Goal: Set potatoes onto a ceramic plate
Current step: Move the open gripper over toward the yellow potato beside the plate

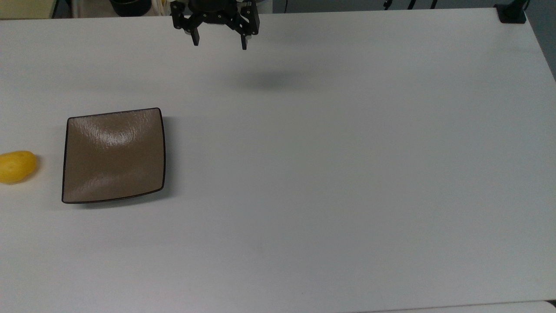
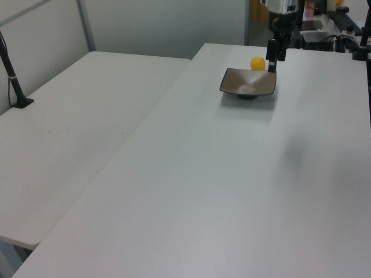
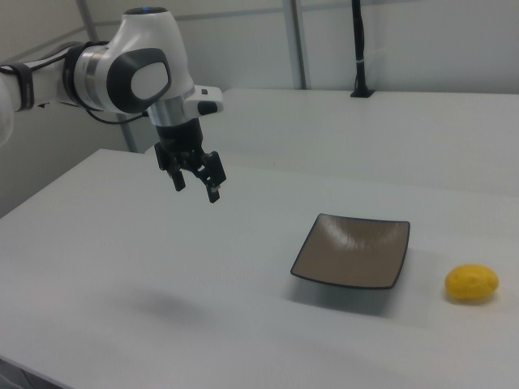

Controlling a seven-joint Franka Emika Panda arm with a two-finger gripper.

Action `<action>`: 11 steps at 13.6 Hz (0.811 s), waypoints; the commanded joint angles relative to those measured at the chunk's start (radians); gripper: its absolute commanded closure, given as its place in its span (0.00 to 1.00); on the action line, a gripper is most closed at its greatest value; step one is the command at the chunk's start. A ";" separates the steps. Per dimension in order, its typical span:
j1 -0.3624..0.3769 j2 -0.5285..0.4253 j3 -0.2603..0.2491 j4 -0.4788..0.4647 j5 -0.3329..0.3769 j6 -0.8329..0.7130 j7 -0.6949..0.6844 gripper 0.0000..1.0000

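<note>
Potato (image 1: 16, 166) off plate (image 1: 114, 155), near table (image 1: 330, 174) edge.
We see gripper (image 1: 219, 42) raised, jaws wide open, empty.

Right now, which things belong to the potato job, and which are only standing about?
For the job:
potato
plate
gripper, open

Just there:
table
black post on the far table

The potato (image 1: 16, 166), a small smooth bright-yellow oval, is lying on its side at about nine o'clock from the plate (image 1: 114, 155) in the top view, near it but not touching. The plate, square, glossy brown with a thin dark rim and a shallow dip, is sitting flat and bare.
</note>
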 commanded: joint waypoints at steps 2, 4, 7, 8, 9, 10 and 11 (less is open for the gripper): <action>-0.005 -0.018 -0.025 -0.021 0.019 0.012 -0.019 0.00; -0.003 -0.018 -0.025 -0.021 0.019 0.012 -0.022 0.00; -0.002 -0.016 -0.025 -0.021 0.019 0.014 -0.021 0.00; -0.002 -0.018 -0.025 -0.021 0.019 0.014 -0.019 0.00; -0.002 -0.018 -0.025 -0.021 0.017 0.023 -0.014 0.00; -0.002 -0.016 -0.025 -0.020 0.017 0.028 0.001 0.00; -0.003 -0.014 -0.025 -0.010 0.016 0.044 0.048 0.00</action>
